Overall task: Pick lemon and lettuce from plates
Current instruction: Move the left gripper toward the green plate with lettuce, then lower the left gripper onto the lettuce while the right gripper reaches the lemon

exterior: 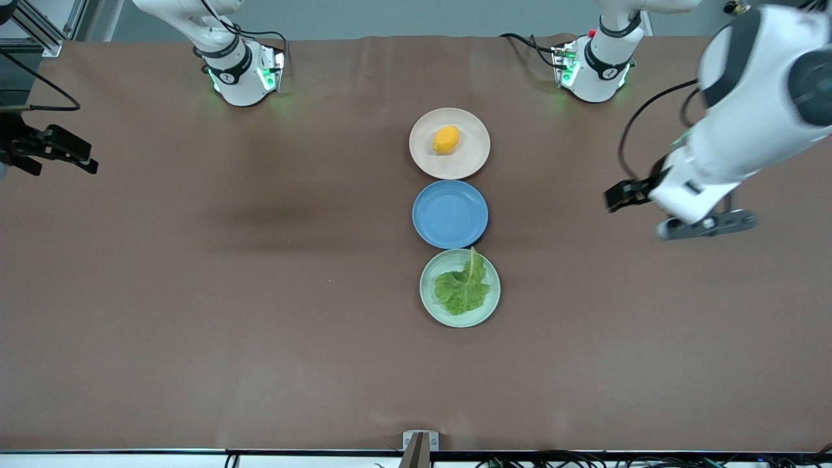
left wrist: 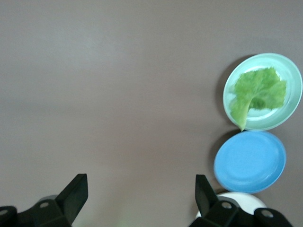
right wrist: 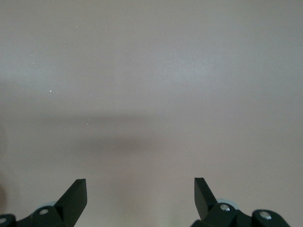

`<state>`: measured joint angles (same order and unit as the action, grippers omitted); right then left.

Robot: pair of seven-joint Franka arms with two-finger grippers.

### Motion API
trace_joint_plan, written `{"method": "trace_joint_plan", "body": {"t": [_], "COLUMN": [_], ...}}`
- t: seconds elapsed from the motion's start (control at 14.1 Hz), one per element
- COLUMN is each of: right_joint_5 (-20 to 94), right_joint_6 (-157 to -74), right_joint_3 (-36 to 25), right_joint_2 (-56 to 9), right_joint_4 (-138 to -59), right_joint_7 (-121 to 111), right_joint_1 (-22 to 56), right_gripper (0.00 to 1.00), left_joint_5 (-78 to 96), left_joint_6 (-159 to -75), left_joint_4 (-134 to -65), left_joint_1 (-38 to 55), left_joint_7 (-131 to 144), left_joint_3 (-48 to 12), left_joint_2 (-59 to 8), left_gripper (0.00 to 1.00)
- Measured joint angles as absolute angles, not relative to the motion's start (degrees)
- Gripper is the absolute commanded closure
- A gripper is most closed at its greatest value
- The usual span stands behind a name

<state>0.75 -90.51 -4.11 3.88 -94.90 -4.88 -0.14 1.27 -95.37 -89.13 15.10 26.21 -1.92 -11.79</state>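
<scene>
I see the brown counter (exterior: 195,292) spread under both arms; three plates sit in a line down its middle, each touching or just beside the next. The cream-beige plate (exterior: 468,162) is the one farthest from the front camera; the blue plate (exterior: 450,214) is between the other two; the mint green plate (exterior: 432,305) is the nearest. The lettuce (exterior: 463,287) lies on the mint green plate, its crinkled leaf spread over the middle and its pale stem reaching over the rim toward the blue plate; the lemon (exterior: 446,140) rests on the cream-beige plate, roughly at its middle.

My left claw (left wrist: 141,191) hangs in the air over bare counter toward the left arm's end, well apart from the plates; in its wrist view I see its two dark fingers (left wrist: 71,196) spread wide with nothing between them, and the lettuce, mint green plate and blue plate off to one side. My right claw (right wrist: 140,194) hangs over bare counter at the right arm's end, well apart from the plates; its fingers (right wrist: 73,196) are likewise spread wide and hold nothing.
</scene>
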Motion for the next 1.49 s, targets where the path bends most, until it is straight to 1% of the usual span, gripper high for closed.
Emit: {"method": "trace_joint_plan", "body": {"t": [0.36, 0.64, 0.85, 0.99, 1.21, 1.35, 1.49], "right_joint_5": [0.75, 0.76, 1.94, 4.13, 5.30, 5.47, 5.63], "right_joint_6": [-91.30, -93.16, -92.63, -90.97, -90.52, -91.79, -95.54], "right_joint_3": [-4.24, -4.01, -3.53, -3.19, -2.09, -0.61, 1.09], "right_joint_2": [1.29, -1.42, -2.56, -2.58, -2.57, -2.55, -2.56], "right_joint_4": [-94.86, -94.67, -94.41, -94.45, -95.52, -96.96, -99.48], "right_joint_7": [-4.90, -4.92, -2.29, 8.23, 25.38, 35.83, 45.28], "right_joint_1": [-0.20, 0.22, 1.95, 5.11, 13.03, 18.15, 23.24], "right_gripper": [0.00, 0.00, 0.00, 0.00, 0.00, 0.00, 0.00], "left_joint_5": [1.27, 1.27, 1.27, 1.27, 1.27, 1.27, 1.27], "left_joint_6": [-103.93, -114.65, -123.42, -127.48, -131.31, -133.38, -135.31], "left_joint_4": [-85.53, -85.16, -85.07, -85.00, -84.83, -84.78, -84.75], "left_joint_1": [22.90, 28.53, 31.45, 32.75, 34.32, 34.96, 35.10], "left_joint_7": [45.52, 66.14, 79.19, 85.56, 91.87, 94.30, 95.24], "left_joint_3": [-1.97, -2.00, -2.02, -2.02, -2.02, -2.02, -1.98], "left_joint_2": [-22.05, -28.62, -33.25, -36.20, -39.40, -41.19, -42.97], "left_gripper": [0.00, 0.00, 0.00, 0.00, 0.00, 0.00, 0.00]}}
